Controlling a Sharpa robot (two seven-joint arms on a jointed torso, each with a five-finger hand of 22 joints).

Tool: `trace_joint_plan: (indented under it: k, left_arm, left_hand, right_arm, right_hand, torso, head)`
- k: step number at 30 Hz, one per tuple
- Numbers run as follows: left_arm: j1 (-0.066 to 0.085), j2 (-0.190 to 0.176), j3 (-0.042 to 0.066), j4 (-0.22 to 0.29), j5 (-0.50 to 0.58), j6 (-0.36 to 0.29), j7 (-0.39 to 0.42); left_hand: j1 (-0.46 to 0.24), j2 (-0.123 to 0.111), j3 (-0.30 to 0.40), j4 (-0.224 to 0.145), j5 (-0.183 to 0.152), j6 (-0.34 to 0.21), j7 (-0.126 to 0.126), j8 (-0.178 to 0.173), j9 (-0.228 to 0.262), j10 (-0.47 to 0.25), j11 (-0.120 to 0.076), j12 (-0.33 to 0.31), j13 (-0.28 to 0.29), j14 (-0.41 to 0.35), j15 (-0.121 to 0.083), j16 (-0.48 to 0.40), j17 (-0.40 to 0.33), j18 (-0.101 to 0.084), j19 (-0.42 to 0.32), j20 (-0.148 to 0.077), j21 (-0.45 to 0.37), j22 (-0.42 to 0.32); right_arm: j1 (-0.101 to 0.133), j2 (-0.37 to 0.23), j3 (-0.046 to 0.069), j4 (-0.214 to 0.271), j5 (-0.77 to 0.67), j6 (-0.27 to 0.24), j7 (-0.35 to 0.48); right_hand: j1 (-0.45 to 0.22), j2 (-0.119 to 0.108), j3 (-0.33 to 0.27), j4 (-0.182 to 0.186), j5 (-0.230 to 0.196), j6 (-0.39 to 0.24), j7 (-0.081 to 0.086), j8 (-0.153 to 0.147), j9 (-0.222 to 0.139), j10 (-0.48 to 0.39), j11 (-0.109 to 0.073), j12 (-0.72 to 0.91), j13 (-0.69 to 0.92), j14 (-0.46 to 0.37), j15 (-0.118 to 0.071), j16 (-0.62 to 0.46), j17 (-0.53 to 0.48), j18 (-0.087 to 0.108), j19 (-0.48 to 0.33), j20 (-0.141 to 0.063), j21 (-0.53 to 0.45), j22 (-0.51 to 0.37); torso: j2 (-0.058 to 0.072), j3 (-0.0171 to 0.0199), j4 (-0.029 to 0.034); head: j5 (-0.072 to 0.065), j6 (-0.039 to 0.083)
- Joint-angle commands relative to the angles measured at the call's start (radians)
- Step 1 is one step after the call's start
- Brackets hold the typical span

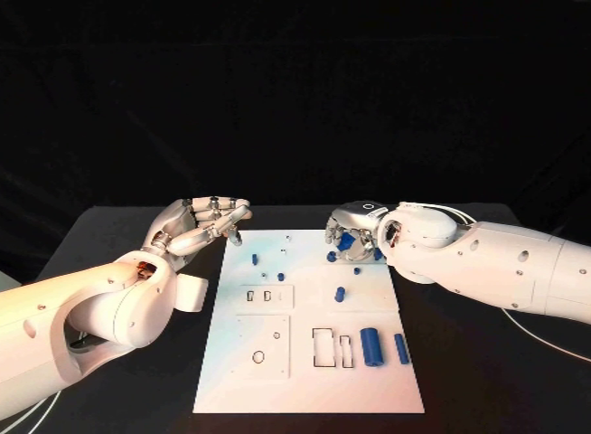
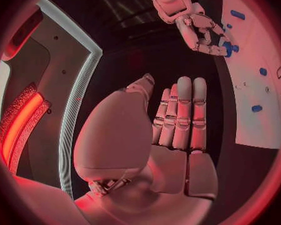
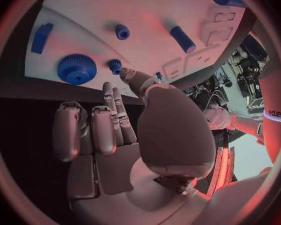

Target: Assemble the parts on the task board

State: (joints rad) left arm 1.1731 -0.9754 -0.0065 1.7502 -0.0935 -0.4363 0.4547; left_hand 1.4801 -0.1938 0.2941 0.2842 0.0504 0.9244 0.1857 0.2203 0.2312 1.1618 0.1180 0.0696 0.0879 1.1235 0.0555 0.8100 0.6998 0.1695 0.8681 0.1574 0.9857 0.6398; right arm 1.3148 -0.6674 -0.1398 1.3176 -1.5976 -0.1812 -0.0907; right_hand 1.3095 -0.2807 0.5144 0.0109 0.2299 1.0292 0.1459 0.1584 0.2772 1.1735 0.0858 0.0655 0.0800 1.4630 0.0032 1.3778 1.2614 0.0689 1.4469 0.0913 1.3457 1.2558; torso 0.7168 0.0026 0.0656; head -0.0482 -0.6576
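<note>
While the left hand [image 1: 201, 222] hangs just off the task board's [image 1: 276, 380] far left corner, its fingers are partly curled around nothing. On the board itself two long blue cylinders [image 1: 371, 347] lie side by side near its right edge, beside two rectangular slots [image 1: 324, 347]. Several small blue pegs [image 1: 340, 294] are scattered over the far half. At the far right corner the right hand [image 1: 357, 233] hovers over a blue knurled wheel [image 3: 77, 69], fingertips [image 3: 129, 75] touching a small blue peg there; whether it grips it I cannot tell.

parts [image 1: 371, 346] on task board [image 1: 309, 380] (mid-table)
</note>
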Motion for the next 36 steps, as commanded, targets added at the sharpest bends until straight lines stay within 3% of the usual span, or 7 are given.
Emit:
trace_joint_plan:
  k: [1,26,31,36]
  left_arm:
    - [0.003,0.000,0.002,0.004,-0.006,0.021,0.002]
    - [0.008,-0.004,0.003,0.008,-0.004,0.025,-0.005]
    - [0.009,-0.004,0.003,0.008,-0.002,0.027,-0.006]
    - [0.009,-0.003,0.003,0.007,-0.001,0.030,-0.009]
  left_hand:
    - [-0.005,-0.002,0.007,-0.001,0.001,0.001,0.000,-0.004,0.001,-0.004,0.005,-0.002,0.001,-0.008,-0.001,0.005,0.001,0.012,-0.006,0.000,0.005,0.001]
    - [-0.007,0.002,0.008,-0.001,0.001,0.000,0.002,-0.006,0.003,-0.007,0.006,-0.001,0.002,-0.004,0.000,0.021,0.003,0.013,-0.011,0.001,0.023,0.014]
    - [-0.007,0.003,0.009,-0.001,0.001,0.000,0.002,-0.006,0.003,-0.007,0.006,0.000,0.002,-0.003,0.000,0.023,0.004,0.013,-0.012,0.001,0.026,0.016]
    - [-0.006,0.004,0.010,-0.001,0.001,0.000,0.002,-0.006,0.003,-0.007,0.006,0.000,0.002,-0.002,0.000,0.025,0.004,0.013,-0.012,0.001,0.028,0.017]
  right_arm:
    - [-0.003,0.005,-0.001,-0.005,-0.023,0.026,-0.004]
    - [-0.016,0.034,-0.004,-0.042,-0.023,0.038,0.002]
    - [-0.017,0.038,-0.004,-0.044,-0.022,0.033,0.001]
    - [-0.018,0.040,-0.004,-0.046,-0.024,0.022,-0.003]
  right_hand:
    - [0.002,0.002,-0.002,0.002,0.005,0.005,-0.004,-0.001,0.002,-0.005,0.001,-0.001,0.002,0.061,0.002,0.005,0.002,-0.008,0.007,0.003,0.006,0.004]
    - [-0.002,0.028,0.030,0.027,0.009,0.028,-0.007,0.013,0.020,0.026,-0.004,0.002,0.012,0.060,-0.002,0.022,0.008,-0.014,0.016,0.005,0.037,0.046]
    - [-0.003,0.034,0.039,0.031,0.009,0.035,-0.009,0.018,0.026,0.034,-0.007,0.002,0.013,0.059,-0.004,0.025,0.008,-0.015,0.018,0.005,0.043,0.054]
    - [0.001,0.054,0.057,0.037,-0.003,0.057,-0.018,0.034,0.041,0.065,-0.016,0.007,0.020,0.059,-0.011,0.032,0.011,-0.020,0.026,0.001,0.063,0.082]
  torso:
    - [0.004,-0.0007,0.0025]
    - [0.013,-0.0004,0.0032]
    - [0.014,-0.0003,0.0008]
    - [0.014,-0.0012,-0.0007]
  head:
    - [0.000,-0.001]
    - [0.005,-0.008]
    - [0.005,-0.010]
    - [0.005,-0.010]
